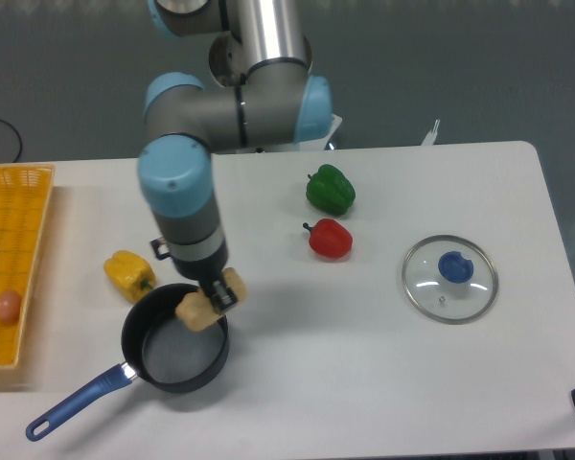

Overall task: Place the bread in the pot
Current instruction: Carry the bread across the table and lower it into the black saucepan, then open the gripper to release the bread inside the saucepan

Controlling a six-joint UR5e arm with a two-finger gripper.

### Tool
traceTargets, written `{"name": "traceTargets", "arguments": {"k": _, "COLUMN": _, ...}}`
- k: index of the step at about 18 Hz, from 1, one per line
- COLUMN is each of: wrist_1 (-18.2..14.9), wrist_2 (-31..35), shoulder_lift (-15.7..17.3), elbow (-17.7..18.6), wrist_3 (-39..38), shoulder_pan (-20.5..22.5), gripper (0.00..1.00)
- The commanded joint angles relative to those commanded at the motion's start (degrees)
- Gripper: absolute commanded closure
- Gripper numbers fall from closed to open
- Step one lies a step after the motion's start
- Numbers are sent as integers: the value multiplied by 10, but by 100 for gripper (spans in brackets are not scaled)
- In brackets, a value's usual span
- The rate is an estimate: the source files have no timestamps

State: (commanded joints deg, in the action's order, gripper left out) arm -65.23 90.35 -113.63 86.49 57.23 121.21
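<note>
Bright even overhead light, soft faint shadows, slightly soft focus (mild grain)

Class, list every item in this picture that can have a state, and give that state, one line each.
gripper: shut on the bread
bread: held above the pot's right rim
pot: uncovered, nothing inside
glass lid: off the pot, flat on the table

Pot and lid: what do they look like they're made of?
The pot looks like dark metal with a matte, faintly speckled non-stick-style inside; its blue handle looks like smooth plastic or coated metal. The lid looks like clear glass, since the table shows through it, with a shiny metal rim and a blue, probably plastic, knob.
</note>
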Motion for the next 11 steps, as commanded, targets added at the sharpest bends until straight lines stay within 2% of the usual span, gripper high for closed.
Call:
{"name": "traceTargets", "arguments": {"k": 2, "wrist_1": 19, "wrist_2": 1, "shoulder_lift": -12, "elbow": -2, "wrist_3": -20, "shoulder_pan": -14, "gripper": 51}}
{"name": "traceTargets", "arguments": {"k": 6, "wrist_1": 24, "wrist_2": 4, "shoulder_lift": -28, "elbow": -3, "wrist_3": -38, "shoulder_pan": -27, "gripper": 51}}
{"name": "traceTargets", "arguments": {"k": 10, "wrist_1": 30, "wrist_2": 6, "shoulder_lift": -36, "elbow": -3, "wrist_3": -41, "shoulder_pan": -34, "gripper": 39}}
{"name": "traceTargets", "arguments": {"k": 11, "wrist_1": 33, "wrist_2": 7, "shoulder_lift": -38, "elbow": -3, "wrist_3": -41, "shoulder_pan": -34, "gripper": 28}}
